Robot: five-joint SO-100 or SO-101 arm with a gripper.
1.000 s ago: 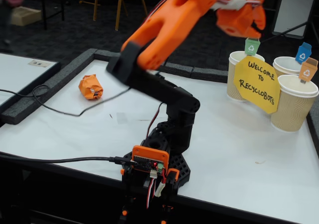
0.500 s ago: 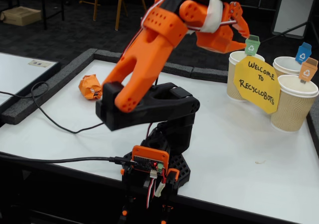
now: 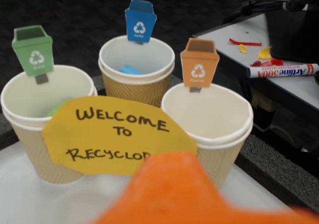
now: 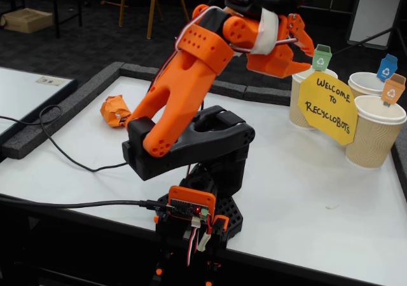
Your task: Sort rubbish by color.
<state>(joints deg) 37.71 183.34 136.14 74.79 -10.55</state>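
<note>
Claw [image 4: 305,41], opening impossible to tell, hangs raised facing three beige ribbed paper cups [image 3: 207,117]; crumpled orange paper wad [image 4: 114,110] lies far behind, evidently awaiting pickup.

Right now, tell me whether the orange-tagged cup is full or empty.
Empty as far as visible: in the wrist view the orange-tagged cup shows only bare pale inner wall; its very bottom is hidden.

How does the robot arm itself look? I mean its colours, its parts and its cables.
In the fixed view the arm has bright orange plastic links with rows of small holes, joined by black motor blocks. The gripper is orange too, with a white band behind it. Its black base carries an orange board holder with a lit red light. Red, white and black wires run along it.
</note>
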